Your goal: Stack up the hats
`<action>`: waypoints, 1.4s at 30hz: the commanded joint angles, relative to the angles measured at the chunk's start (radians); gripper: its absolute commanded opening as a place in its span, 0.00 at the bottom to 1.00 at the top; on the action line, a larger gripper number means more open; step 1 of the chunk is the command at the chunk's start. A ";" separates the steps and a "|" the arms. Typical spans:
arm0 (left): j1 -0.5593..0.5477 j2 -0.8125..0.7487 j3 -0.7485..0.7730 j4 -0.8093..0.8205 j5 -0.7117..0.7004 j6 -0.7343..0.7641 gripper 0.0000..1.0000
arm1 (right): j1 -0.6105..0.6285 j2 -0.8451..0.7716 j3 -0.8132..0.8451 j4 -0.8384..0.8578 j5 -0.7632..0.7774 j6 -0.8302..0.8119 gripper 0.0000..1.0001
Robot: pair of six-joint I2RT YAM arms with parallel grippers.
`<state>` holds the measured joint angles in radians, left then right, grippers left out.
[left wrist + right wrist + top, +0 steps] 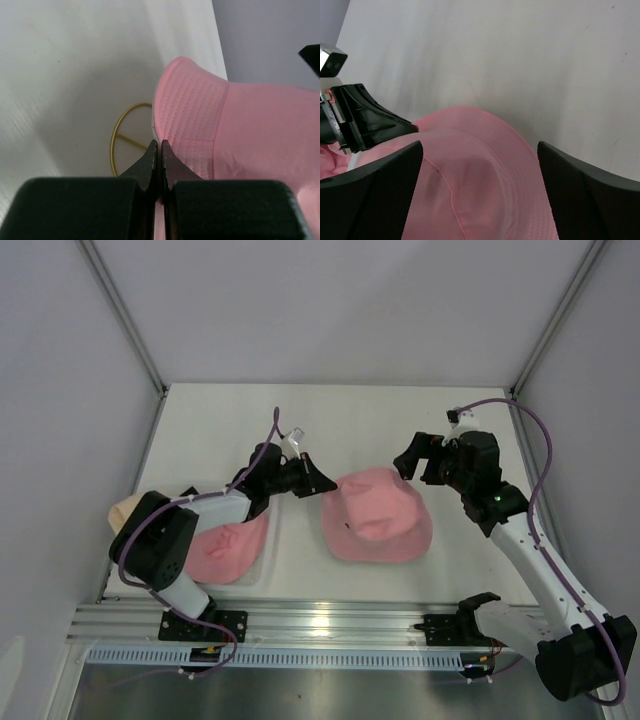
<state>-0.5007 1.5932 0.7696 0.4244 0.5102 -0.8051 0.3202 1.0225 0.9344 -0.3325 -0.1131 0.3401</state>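
Note:
A pink hat [378, 515] lies mid-table, crown up; it also shows in the left wrist view [235, 125] and the right wrist view [485, 190]. My left gripper [326, 483] [159, 144] is shut on its left brim edge, with pink cloth showing between the fingers. My right gripper [420, 462] [477, 150] is open and empty, hovering over the hat's far right side. A second pink hat [228, 545] lies in the tray at the left. A beige hat [125, 510] peeks out behind my left arm. It is mostly hidden under that arm.
A clear shallow tray [272, 565] holds the left hat near the table's front left. A thin yellow ring [125, 135] lies on the white table by the hat's brim. Grey walls enclose the table on three sides.

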 commanded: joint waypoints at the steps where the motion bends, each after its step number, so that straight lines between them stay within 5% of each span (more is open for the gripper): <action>1: 0.011 0.050 -0.020 0.132 0.027 -0.006 0.01 | -0.003 0.013 0.050 0.001 0.000 0.000 0.99; 6: 0.010 0.051 -0.070 0.192 0.021 -0.005 0.01 | -0.003 0.005 0.050 -0.010 0.013 -0.004 0.99; 15: -0.001 -0.045 -0.101 0.061 -0.071 0.099 0.05 | -0.003 0.014 0.047 -0.002 0.039 -0.018 0.99; 21: -0.004 -0.120 -0.040 -0.073 -0.085 0.173 0.36 | -0.023 0.057 0.116 -0.007 0.082 -0.044 0.99; 24: -0.002 -0.197 -0.015 -0.162 -0.111 0.210 0.57 | -0.043 0.077 0.171 -0.014 0.078 -0.052 0.99; 27: -0.002 -0.281 0.022 -0.261 -0.189 0.256 0.89 | -0.059 0.071 0.187 -0.008 0.072 -0.062 0.99; 29: -0.001 -0.326 0.075 -0.378 -0.281 0.288 0.99 | -0.066 0.067 0.185 -0.007 0.061 -0.070 0.99; 32: 0.007 -0.421 0.137 -0.551 -0.366 0.287 1.00 | -0.079 0.065 0.182 0.004 0.047 -0.069 1.00; 37: 0.008 -0.617 0.154 -0.801 -0.704 0.138 0.99 | -0.096 0.097 0.192 0.035 -0.005 -0.069 0.99; 42: 0.011 -0.671 0.407 -1.455 -1.013 -0.031 1.00 | -0.104 0.108 0.192 0.050 -0.039 -0.043 1.00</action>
<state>-0.4984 0.9363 1.0275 -0.5541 -0.2207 -0.7044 0.2237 1.1259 1.0889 -0.3298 -0.1177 0.2909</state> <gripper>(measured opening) 0.995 0.993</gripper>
